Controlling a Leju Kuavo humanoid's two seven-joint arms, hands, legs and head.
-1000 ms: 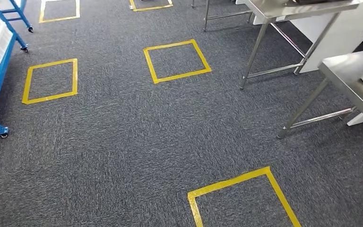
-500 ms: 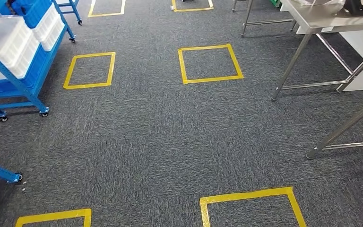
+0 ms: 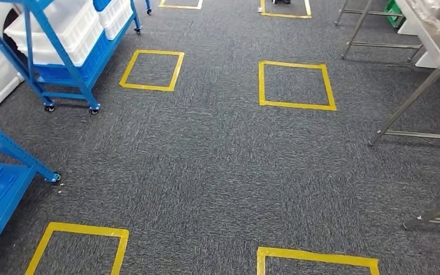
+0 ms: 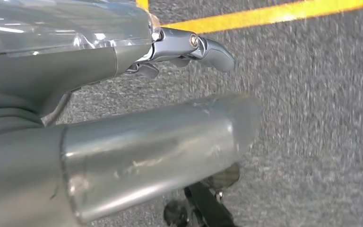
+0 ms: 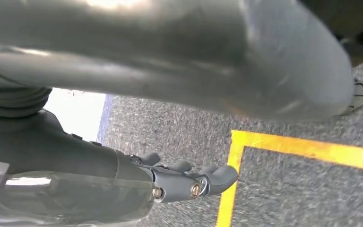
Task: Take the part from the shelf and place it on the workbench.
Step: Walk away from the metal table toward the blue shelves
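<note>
The view has swung left, bringing the blue shelf (image 3: 63, 51) closer (camera turning, not things), so fetching has barely begun; both hands (image 4: 123, 118) (image 5: 170, 179) hang spread, holding nothing.

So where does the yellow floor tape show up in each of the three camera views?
Head view: yellow tape squares lie on the grey carpet; one sits mid-floor at upper right, others along the lower edge.
Left wrist view: a yellow tape strip runs across the carpet beyond the left hand.
Right wrist view: a yellow tape corner lies beside the right hand.
Shared landmark: the grey carpet under the tape.
</note>
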